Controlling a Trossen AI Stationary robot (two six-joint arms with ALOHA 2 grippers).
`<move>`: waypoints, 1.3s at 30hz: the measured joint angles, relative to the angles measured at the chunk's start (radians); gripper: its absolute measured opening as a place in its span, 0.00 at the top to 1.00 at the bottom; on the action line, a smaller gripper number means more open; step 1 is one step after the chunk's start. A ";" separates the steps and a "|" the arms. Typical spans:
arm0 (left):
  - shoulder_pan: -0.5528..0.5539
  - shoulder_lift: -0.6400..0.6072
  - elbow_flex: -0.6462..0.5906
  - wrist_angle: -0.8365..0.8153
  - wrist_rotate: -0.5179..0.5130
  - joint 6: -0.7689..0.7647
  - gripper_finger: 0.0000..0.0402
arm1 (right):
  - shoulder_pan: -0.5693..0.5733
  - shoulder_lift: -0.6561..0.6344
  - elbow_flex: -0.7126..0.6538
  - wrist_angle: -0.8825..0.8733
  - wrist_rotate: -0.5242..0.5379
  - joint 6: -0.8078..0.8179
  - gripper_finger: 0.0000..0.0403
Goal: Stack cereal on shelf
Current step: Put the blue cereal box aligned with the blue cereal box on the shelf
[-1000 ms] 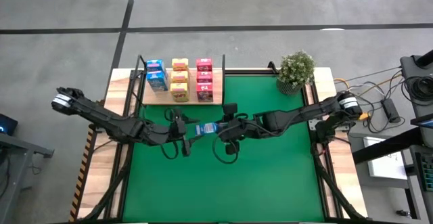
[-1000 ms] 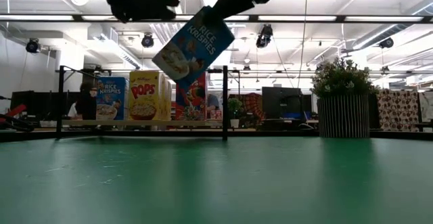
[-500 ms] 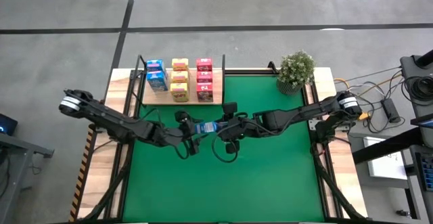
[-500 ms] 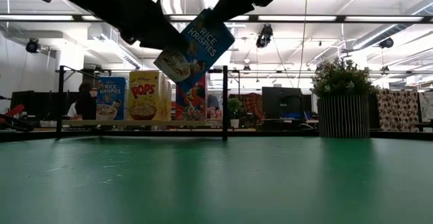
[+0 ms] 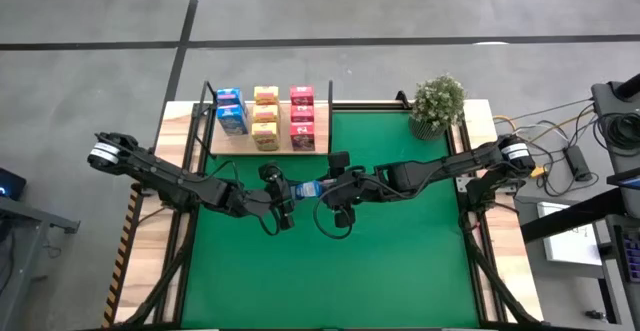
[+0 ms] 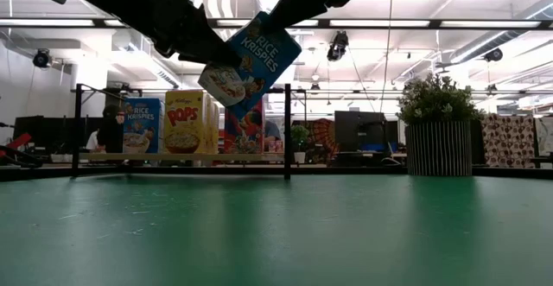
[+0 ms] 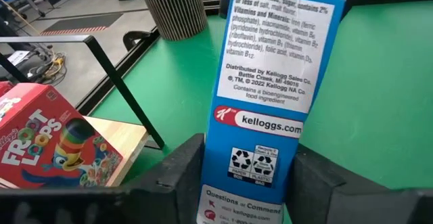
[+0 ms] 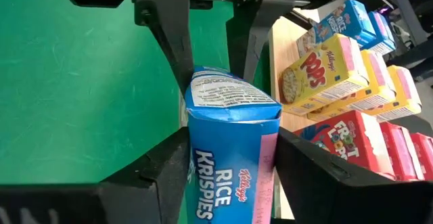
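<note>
Both sets of fingers pinch one blue cardboard Rice Krispies box [image 6: 251,70] — the left gripper [image 5: 284,193] on one end, the right gripper [image 5: 330,188] on the other. The box hangs tilted in the air above the green mat [image 5: 330,271]. Well beyond it, the light-wood shelf with black posts [image 5: 322,143] carries blue, yellow and pink cereal boxes [image 5: 265,116] in rows.

— What sat on the desk [image 5: 180,136]?
— A green mat [image 5: 330,261], a potted plant [image 5: 437,104], and the shelf [image 5: 320,147] at its far edge.
— And the shelf?
— It carried rows of blue, yellow and pink boxes [image 5: 265,116].
</note>
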 joint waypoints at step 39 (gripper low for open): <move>-0.166 -0.248 0.000 0.272 0.006 0.260 0.62 | -0.033 -0.305 -0.610 1.026 -0.273 0.048 0.27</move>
